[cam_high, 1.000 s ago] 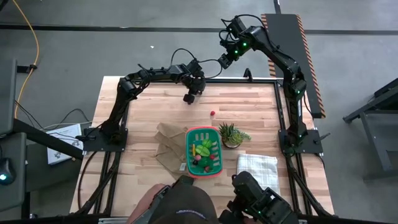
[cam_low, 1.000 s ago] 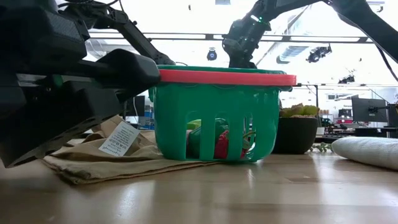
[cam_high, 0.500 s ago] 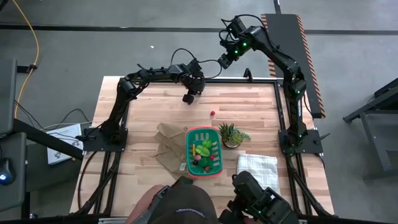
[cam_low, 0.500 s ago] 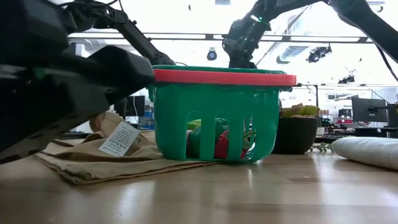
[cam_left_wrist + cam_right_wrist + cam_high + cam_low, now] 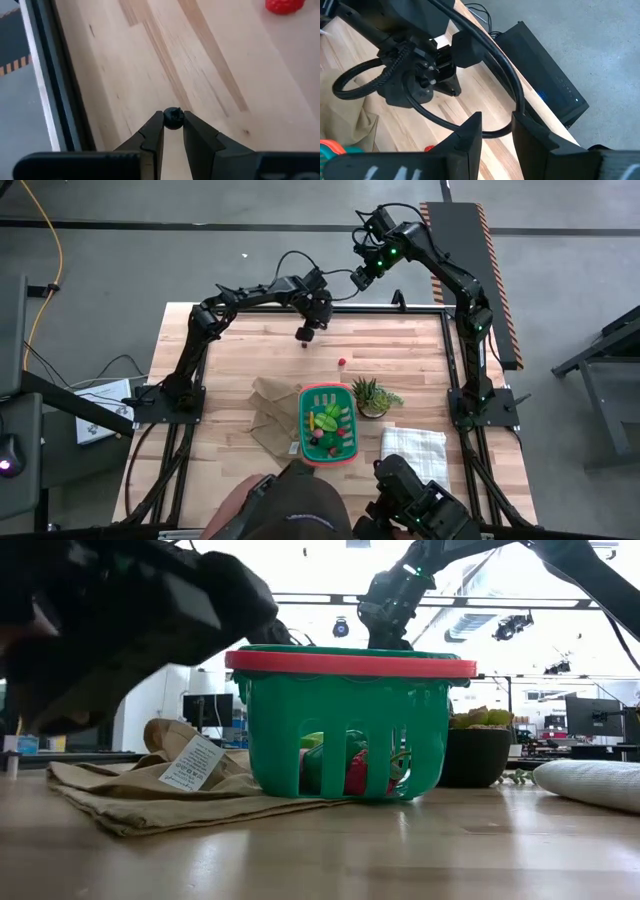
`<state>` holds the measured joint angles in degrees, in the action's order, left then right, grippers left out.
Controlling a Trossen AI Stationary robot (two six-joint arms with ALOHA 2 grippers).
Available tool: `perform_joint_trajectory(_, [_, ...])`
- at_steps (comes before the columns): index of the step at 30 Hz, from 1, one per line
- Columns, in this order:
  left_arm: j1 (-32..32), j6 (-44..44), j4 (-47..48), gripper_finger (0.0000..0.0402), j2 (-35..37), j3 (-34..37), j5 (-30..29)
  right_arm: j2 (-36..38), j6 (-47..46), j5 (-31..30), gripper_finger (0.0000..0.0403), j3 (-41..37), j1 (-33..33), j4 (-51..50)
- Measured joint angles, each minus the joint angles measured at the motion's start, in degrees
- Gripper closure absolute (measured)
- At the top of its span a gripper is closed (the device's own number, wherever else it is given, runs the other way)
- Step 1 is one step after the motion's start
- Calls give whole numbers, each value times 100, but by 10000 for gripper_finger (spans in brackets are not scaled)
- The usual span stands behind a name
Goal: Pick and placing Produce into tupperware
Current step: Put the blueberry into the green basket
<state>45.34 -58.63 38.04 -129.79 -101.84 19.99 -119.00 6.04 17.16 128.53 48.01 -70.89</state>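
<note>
Your left gripper (image 5: 173,121) is pinching a dark berry (image 5: 173,117) between its fingertips, hanging well beyond the far end of the tupperware (image 5: 327,423). That grip looks like a bare tip-hold, so any jolt on the way over could drop it, and a round berry would likely roll off toward the small red piece (image 5: 341,363) lying just beyond the tupperware's far end. Your right gripper (image 5: 496,131) waits farther off still, fingers a little apart and empty.

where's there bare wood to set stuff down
Bare wood lies along the far edge on both sides of the left pincer, and near the front left corner. Crowded mid-table: brown fabric, basket, potted plant, cloth.
</note>
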Motion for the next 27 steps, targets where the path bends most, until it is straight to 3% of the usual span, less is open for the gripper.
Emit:
perform_joint_trajectory(13, [0,0,789,346,2,-214,343,0,34,-1,307,0,0,0])
perform_joint_trajectory(27, [0,0,864,346,3,-214,338,274,26,-75,307,205,74,148])
